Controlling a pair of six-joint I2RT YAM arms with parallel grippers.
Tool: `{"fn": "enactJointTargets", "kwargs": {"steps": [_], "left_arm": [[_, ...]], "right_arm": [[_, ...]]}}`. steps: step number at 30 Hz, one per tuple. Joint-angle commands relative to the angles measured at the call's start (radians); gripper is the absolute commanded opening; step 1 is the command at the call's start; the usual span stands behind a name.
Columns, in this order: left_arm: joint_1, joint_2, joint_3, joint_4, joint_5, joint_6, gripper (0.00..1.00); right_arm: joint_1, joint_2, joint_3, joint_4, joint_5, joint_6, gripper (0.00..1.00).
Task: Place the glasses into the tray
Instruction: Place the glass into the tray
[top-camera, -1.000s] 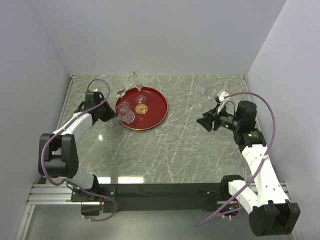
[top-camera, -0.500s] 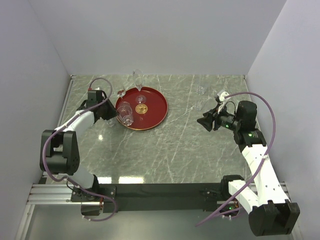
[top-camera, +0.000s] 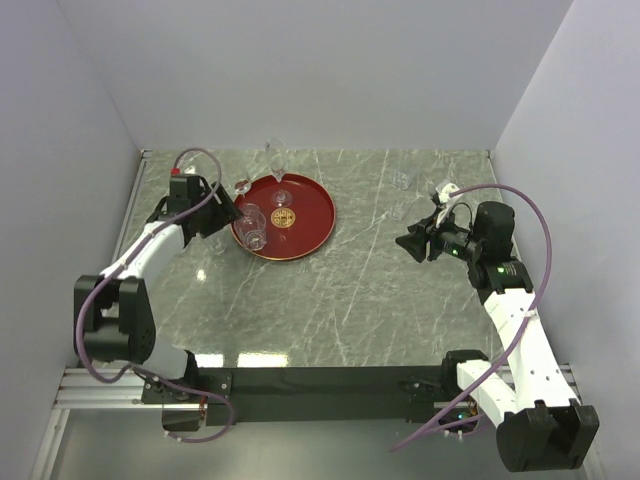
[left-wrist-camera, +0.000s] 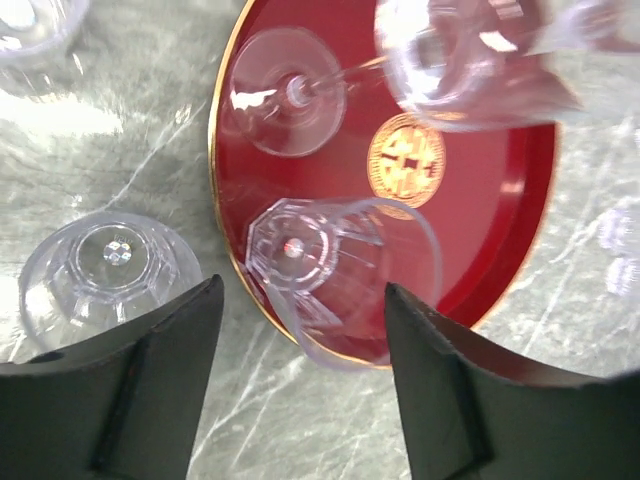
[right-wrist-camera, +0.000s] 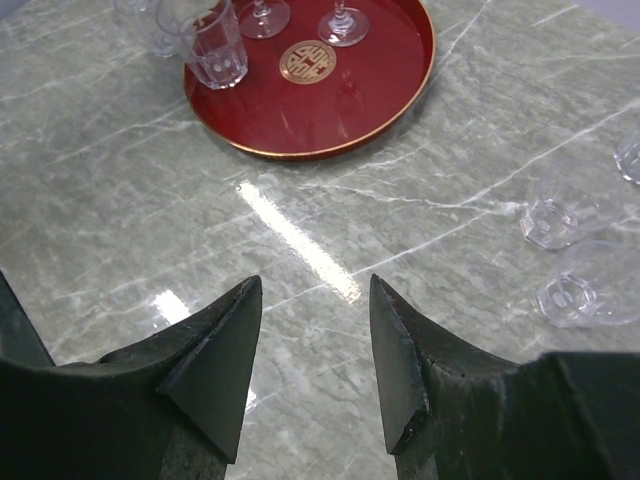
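- The left tool (left-wrist-camera: 303, 290) has its jaws apart. One finger is over the mouth of a short tumbler (left-wrist-camera: 335, 275), the other outside its wall, and neither seems to press on it in the wrist view.
- That tumbler stands upright on the tray (left-wrist-camera: 500, 200), just inside the rim on the side nearest the left arm.
- A stemmed glass (left-wrist-camera: 285, 92) also stands on the tray, beside the gold emblem (left-wrist-camera: 407, 160) at the tray's centre.
- The step in hand reads as the setting-down of this tumbler: it rests on the red surface and the tool is free of it (its base sits close to the rim, so a careless pull-back could tip it off).
- A second tumbler (left-wrist-camera: 105, 270) waits on the desk (left-wrist-camera: 120, 130), just outside the tray's rim and beside one finger of the left tool.
- The right tool (right-wrist-camera: 314, 285) hangs with its jaws apart and nothing between them, well away from the tray on the right arm's side.
- More glasses (right-wrist-camera: 560, 212) stand on the desk on that side, well apart from the tray and near the right tool.
- The next move, as I judge it, calls for the left tool to draw clear of the tumbler without brushing it. It then needs to shift outward past the tray's rim, straddle the second tumbler and close on it.
- The glasses far from the tray look better placed for the right tool.
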Motion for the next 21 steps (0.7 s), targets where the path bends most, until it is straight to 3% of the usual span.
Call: {"fn": "enactJointTargets", "kwargs": {"steps": [1, 13, 21], "left_arm": [[-0.002, -0.111, 0.013, 0.005, -0.022, 0.036, 0.72], [-0.003, -0.376, -0.048, -0.055, -0.064, 0.111, 0.78], [-0.003, -0.615, -0.117, -0.072, -0.177, 0.206, 0.91]], "right_arm": [[-0.015, -0.008, 0.011, 0.004, 0.026, -0.027, 0.54], [-0.070, 0.000, 0.018, -0.008, 0.068, -0.059, 0.55], [-0.079, 0.104, 0.087, -0.051, 0.088, -0.064, 0.55]]}}
